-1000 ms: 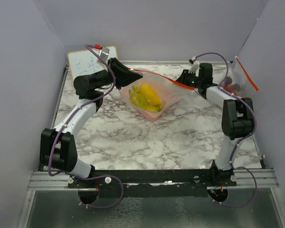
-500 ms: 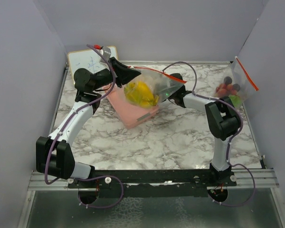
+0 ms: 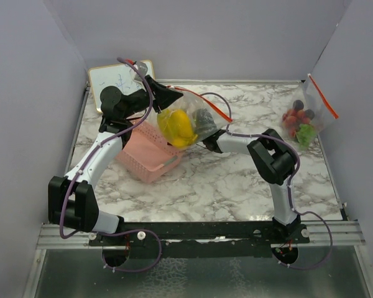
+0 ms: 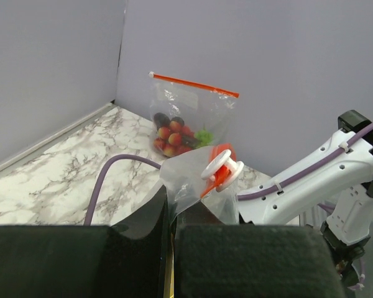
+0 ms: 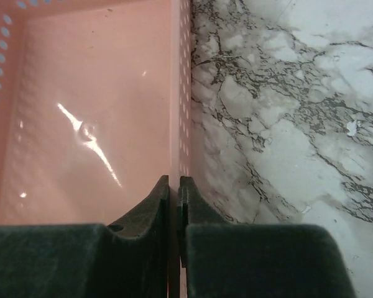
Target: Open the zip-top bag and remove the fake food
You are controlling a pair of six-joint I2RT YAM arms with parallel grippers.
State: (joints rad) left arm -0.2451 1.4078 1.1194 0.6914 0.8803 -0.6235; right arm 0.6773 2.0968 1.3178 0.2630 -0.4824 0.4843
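- I am working with two grippers. My left gripper [image 4: 170, 205] is clamping fully on the clear film of the zip-top bag [image 4: 193, 186], with no gap between the fingers.
- My right gripper [image 5: 174, 186] is standing shut down to a thin slit. I cannot tell whether any film is sitting in that slit.
- Just past my left fingertips, one red-and-white slider [image 4: 222, 171] is sitting on the bag's red zip strip [image 3: 202, 102].
- The bag is hanging from my left gripper. The fake food [image 3: 176, 127] is sitting inside it at the low end. I am counting one yellow lump, whose separate pieces I cannot tell apart.
- In the top view, that food is hanging below and to the right of my left gripper. It is just beside my right gripper, which is reaching in at the bag's lower right edge.
- One pink basket [image 3: 143, 158] is lying on the marble table [image 3: 236, 180] near the bag. From my right wrist, its perforated wall is lining up with the slit between my fingers.
- I am counting two bags. The second bag [image 3: 311, 105] is leaning at the right wall, well apart, holding several red pieces, some dark ones and a green one.
- One whiteboard [image 3: 112, 81] is leaning in the far left corner.
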